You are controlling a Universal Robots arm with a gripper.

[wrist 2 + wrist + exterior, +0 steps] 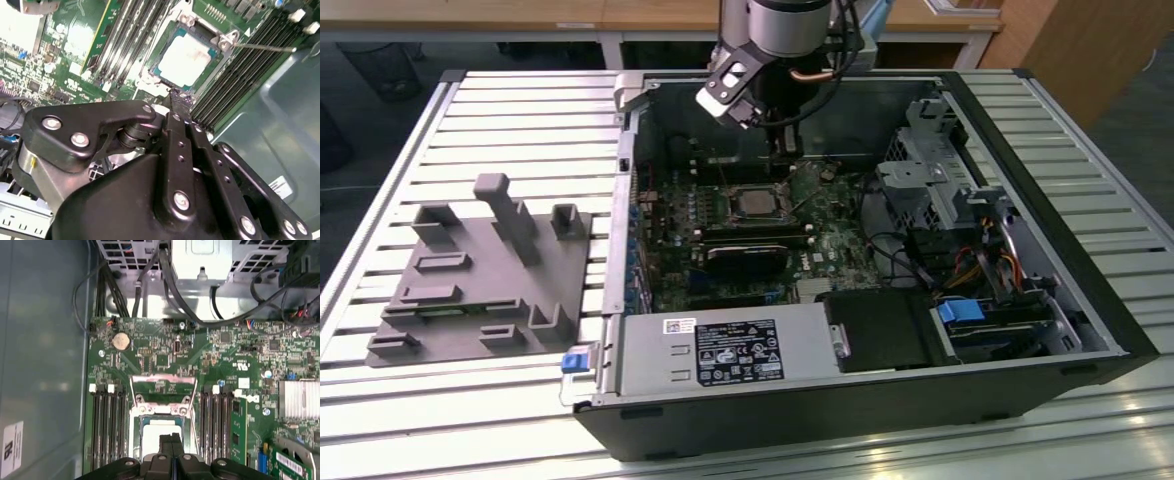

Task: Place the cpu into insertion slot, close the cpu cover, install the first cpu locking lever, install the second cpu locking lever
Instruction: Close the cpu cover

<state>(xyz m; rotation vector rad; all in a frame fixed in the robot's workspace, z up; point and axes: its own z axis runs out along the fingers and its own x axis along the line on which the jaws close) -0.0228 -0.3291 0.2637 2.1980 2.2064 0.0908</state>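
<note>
The cpu (152, 437) lies flat in the insertion slot (134, 426), its pale silver top (186, 56) facing up. In the exterior view the slot (754, 203) sits mid-board inside the open computer case. The cpu cover (162, 381), a thin silvery frame, stands swung up off the slot on the drive-cage side. A thin locking lever (262, 47) sticks out sideways past the memory slots. My gripper (171, 441) hangs above the slot's far edge, its black fingers pressed together with nothing between them. Its tips (180, 97) are close to the socket frame, and the arm (781, 160) reaches down from the far side.
Long black memory slots (107, 425) flank the socket on both sides. A black graphics card (747, 255) lies in front of it. The drive cage (941, 170), cable bundles (175, 290) and case wall (45, 365) close in around. A grey fixture block (480, 270) stands at the exterior view's left.
</note>
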